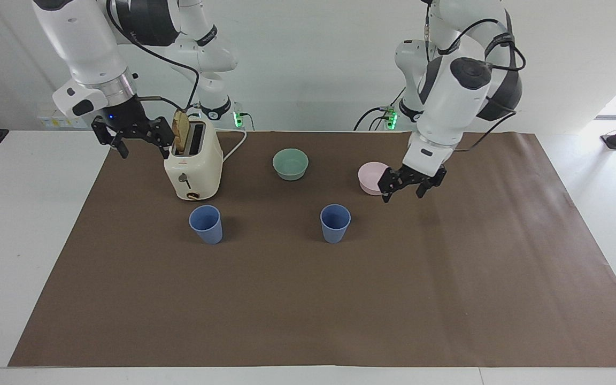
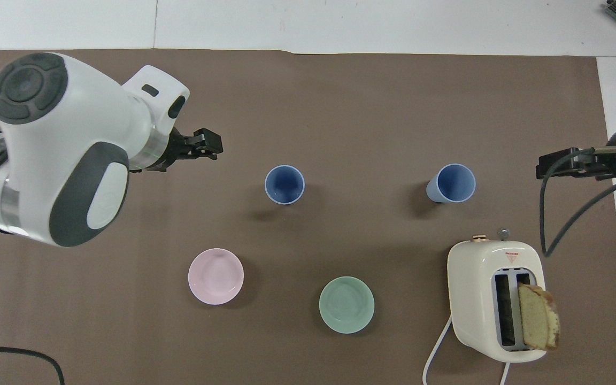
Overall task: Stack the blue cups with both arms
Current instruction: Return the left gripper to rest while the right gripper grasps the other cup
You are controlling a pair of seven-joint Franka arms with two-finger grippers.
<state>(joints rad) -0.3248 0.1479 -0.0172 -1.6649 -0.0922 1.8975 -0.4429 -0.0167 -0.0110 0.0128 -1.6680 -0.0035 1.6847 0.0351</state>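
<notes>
- Brown mat (image 1: 447, 294): fills the middle and lower frame of the facing view. All work objects stand on its upper half.
- Left arm (image 1: 457, 96): enters from the upper right of the facing view. Right arm (image 1: 89, 48): enters from the upper left.
- Toaster (image 1: 193, 166): upper left of centre, with a bread slice (image 1: 181, 128) in one slot. Judged an obstacle; route any carry around it.
- Mint-green bowl (image 1: 290, 163) and pink bowl (image 1: 369, 176): upper centre. Neither is part of the stack.
- Centre blue cup (image 1: 335, 222): upright at frame centre, nothing touching it.
- Toaster-side blue cup (image 1: 206, 223): upright, just below the toaster in the frame, well apart from the centre blue cup.
- Left gripper (image 1: 405, 192): raised over the mat beside the pink bowl, jaws spread wide, holding nothing.
- Right gripper (image 1: 145, 149): raised at the toaster's outer side, jaws spread wide, holding nothing.
- Step in hand, as judged: nothing is stacked yet. Recommended: the right gripper takes the cup nearer to it by the wall, one finger inside the rim. Lift one cup clear, align it rim over rim, and lower it vertically.
</notes>
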